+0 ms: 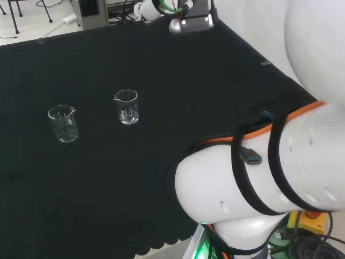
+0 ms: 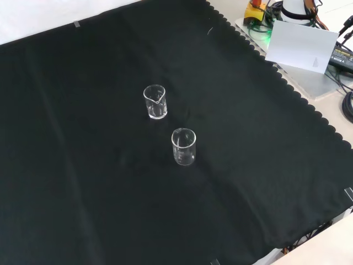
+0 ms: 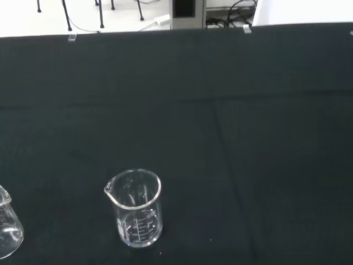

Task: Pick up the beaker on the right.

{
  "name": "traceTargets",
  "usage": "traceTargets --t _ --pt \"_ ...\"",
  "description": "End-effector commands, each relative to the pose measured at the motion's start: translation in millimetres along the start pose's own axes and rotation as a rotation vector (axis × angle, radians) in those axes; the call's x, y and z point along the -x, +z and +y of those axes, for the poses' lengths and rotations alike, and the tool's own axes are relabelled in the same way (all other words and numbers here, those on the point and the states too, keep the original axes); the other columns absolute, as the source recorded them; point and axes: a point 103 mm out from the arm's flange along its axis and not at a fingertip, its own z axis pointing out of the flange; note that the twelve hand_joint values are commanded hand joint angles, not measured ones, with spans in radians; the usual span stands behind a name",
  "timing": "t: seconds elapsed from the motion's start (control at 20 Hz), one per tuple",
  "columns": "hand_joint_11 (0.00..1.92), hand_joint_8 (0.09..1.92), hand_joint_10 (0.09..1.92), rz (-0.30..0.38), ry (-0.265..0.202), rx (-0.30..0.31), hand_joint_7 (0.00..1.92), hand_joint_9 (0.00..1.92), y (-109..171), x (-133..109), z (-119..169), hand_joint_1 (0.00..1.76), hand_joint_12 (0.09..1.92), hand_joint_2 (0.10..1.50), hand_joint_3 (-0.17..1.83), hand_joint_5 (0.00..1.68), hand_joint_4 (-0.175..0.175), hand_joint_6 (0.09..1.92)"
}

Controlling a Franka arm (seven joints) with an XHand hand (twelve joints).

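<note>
Two small clear glass beakers stand upright and empty on the black cloth [image 1: 178,81]. In the head view one beaker [image 1: 126,106] is on the right, its spout to the left, and the other beaker [image 1: 63,123] is on the left. In the front view the first beaker [image 2: 155,101] is the farther one and the second beaker [image 2: 183,147] is nearer the camera. The wrist view has the first beaker [image 3: 136,207] close in front, printed scale facing the camera, and a part of the second beaker [image 3: 8,232] at the picture's edge. Nothing touches either beaker.
The arm's white links [image 1: 259,178] with black straps and an orange cable rise at the head view's right. The arm's wrist and hand hang in the air at the head view's top. In the front view a white plate [image 2: 300,44] and cables lie beyond the cloth's scalloped edge [image 2: 287,83].
</note>
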Motion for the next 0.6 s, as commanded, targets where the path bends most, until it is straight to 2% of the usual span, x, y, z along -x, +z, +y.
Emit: traceTargets --t 0.05,0.4,0.5,0.6 --pt "0.00 0.63 0.73 0.073 -0.042 -0.012 0.22 0.29 45.5 -6.6 46.1 0.67 1.28 0.79 0.59 0.30 -0.049 0.09" --pt "0.00 0.63 0.72 0.081 -0.059 -0.060 0.21 0.30 84.9 2.6 77.6 0.73 1.28 0.69 0.64 0.29 -0.041 0.09" --pt "0.00 0.62 0.72 0.156 -0.075 -0.084 0.21 0.31 96.6 6.2 83.4 0.75 1.28 0.67 0.65 0.29 -0.037 0.09" --pt "0.00 0.62 0.71 0.165 -0.095 -0.100 0.22 0.32 104.5 5.5 88.2 0.79 1.34 0.63 0.67 0.28 -0.033 0.09"
